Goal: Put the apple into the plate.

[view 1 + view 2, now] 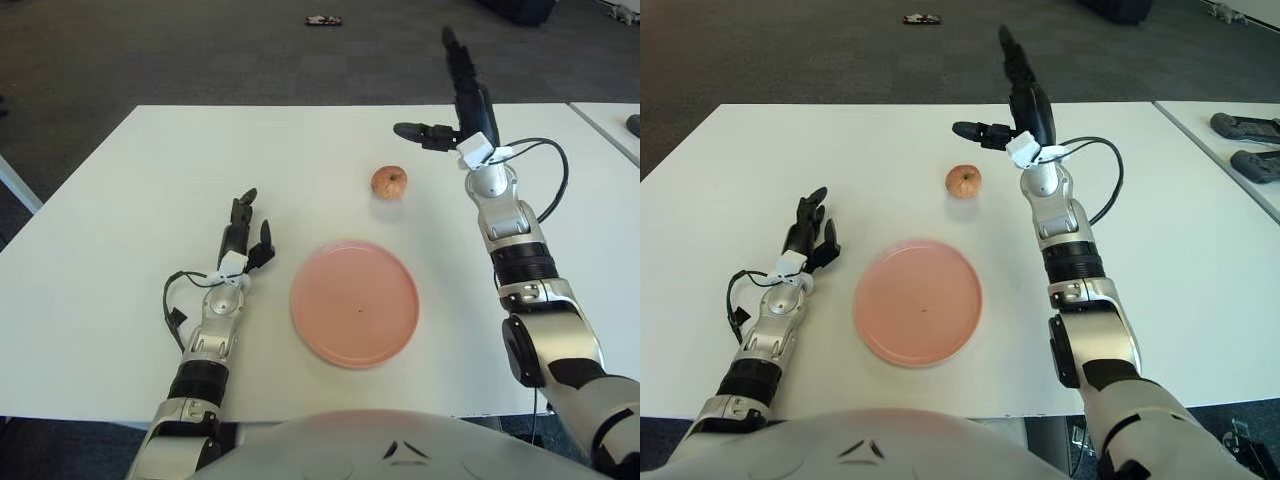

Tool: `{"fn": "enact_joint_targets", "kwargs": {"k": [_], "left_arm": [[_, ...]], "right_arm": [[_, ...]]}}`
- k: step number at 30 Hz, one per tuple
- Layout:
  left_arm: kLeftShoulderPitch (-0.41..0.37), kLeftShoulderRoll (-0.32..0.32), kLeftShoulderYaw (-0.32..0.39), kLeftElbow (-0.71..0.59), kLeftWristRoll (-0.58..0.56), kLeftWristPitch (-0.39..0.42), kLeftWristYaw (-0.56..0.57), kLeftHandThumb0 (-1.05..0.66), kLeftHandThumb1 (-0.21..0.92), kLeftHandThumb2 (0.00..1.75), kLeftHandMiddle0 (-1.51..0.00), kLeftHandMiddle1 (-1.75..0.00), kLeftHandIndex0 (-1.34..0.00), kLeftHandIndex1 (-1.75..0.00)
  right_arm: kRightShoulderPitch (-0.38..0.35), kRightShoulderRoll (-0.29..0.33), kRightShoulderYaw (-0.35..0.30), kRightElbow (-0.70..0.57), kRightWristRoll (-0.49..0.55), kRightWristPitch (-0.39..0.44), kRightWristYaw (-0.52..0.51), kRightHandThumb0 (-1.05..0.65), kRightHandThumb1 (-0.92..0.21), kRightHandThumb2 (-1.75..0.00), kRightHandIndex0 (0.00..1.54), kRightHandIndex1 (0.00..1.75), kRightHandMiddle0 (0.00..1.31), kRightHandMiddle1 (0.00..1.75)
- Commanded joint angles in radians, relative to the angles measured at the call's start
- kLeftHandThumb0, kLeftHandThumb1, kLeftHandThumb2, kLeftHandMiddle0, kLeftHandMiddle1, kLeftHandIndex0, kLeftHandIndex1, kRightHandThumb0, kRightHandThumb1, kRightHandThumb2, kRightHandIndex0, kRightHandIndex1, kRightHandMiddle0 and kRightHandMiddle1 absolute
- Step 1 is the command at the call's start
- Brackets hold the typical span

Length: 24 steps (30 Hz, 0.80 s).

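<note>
A small red-orange apple (389,182) stands on the white table (130,210), just beyond the empty pink plate (354,302). My right hand (446,100) is raised above the table, behind and to the right of the apple, fingers spread wide and holding nothing; the thumb points left toward the apple's far side. My left hand (243,233) shows left of the plate, fingers relaxed and empty.
A second white table (1240,150) at the far right carries two dark objects (1245,145). A small dark object (323,21) lies on the carpet beyond the table. Cables loop from both wrists.
</note>
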State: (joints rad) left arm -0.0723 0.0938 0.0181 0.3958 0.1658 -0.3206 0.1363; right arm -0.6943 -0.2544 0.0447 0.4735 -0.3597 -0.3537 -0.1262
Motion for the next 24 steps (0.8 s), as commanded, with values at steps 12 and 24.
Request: {"fn": "enact_joint_targets", "kwargs": {"k": [12,24], "left_arm": [[0.003,-0.003,0.001,-0.002,-0.004,0.004,0.003,-0.87,0.92,0.94,-0.19,-0.07,0.00,-0.50],[0.004,-0.003,0.001,0.003,0.000,-0.012,0.005,-0.86,0.92,0.94,-0.20,-0.08,0.00,-0.52]], "right_arm": [[-0.162,-0.033,0.118,0.249,-0.060,0.001,0.081,-1.05,-0.81,-0.13,0.00,0.00,0.00,0.00],[-0.354,-0.003,0.299,0.696,-0.238,0.018,-0.043,-1.05,-0.87,-0.06,0.00,0.00,0.00,0.00]]}}
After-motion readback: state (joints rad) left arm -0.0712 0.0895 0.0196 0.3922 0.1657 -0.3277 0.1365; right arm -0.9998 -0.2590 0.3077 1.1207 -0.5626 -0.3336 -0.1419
